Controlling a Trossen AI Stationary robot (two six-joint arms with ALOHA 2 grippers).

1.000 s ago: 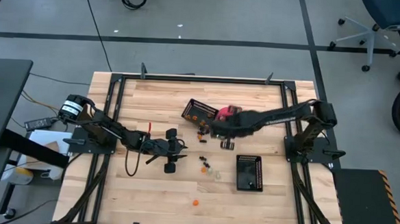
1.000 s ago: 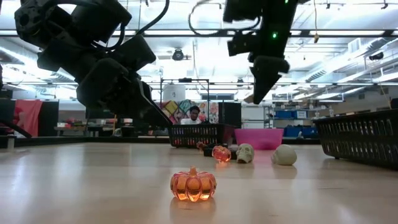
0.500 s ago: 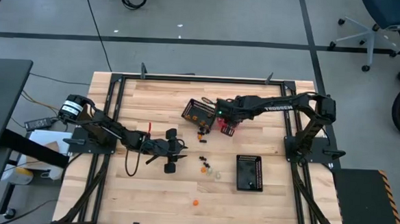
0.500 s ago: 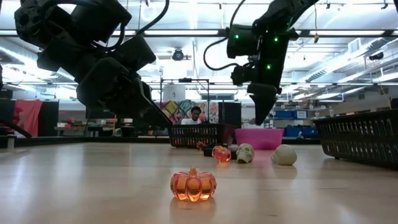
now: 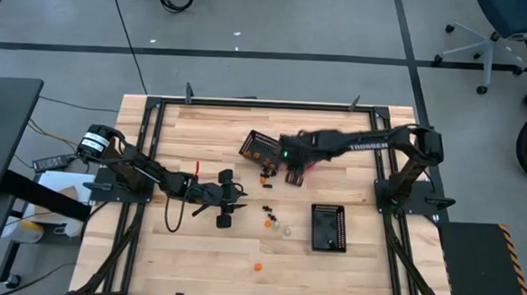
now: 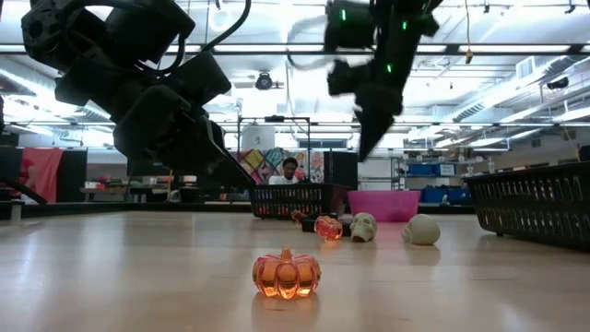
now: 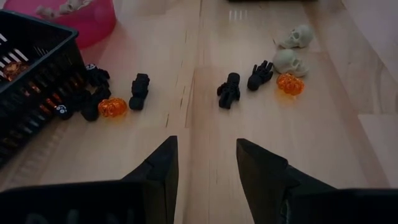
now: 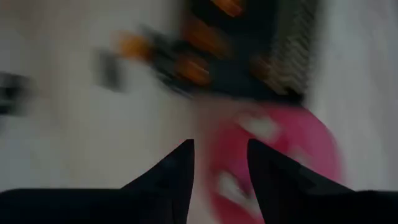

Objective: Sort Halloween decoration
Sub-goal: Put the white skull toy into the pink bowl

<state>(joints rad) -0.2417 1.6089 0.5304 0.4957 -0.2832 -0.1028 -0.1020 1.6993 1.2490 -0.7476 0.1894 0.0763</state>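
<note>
The trinkets lie loose mid-table: black hands [image 7: 229, 89], pale skulls [image 7: 287, 61] and orange pumpkins [image 7: 290, 83], with more beside a black basket [image 7: 31, 68]. One pumpkin [image 6: 287, 273] sits alone near the front edge [image 5: 258, 266]. My right gripper [image 8: 221, 174] is open and empty, raised over the pink bowl [image 8: 273, 149] and next to the far basket [image 5: 262, 147]. It also shows in the high view [image 5: 295, 173]. My left gripper [image 7: 205, 168] is open and empty, low at the table's left [image 5: 239, 199], pointing at the trinkets.
A second black mesh basket [image 5: 328, 227] stands at the near right and shows in the low view [image 6: 535, 203]. The pink bowl [image 7: 81, 18] holds pale pieces. The far basket holds orange pieces. A person shows far behind the table [image 6: 290, 171].
My right gripper was already over the pink bowl. It dipped there, then rose and swung a little toward the table's left, and it is still moving.
</note>
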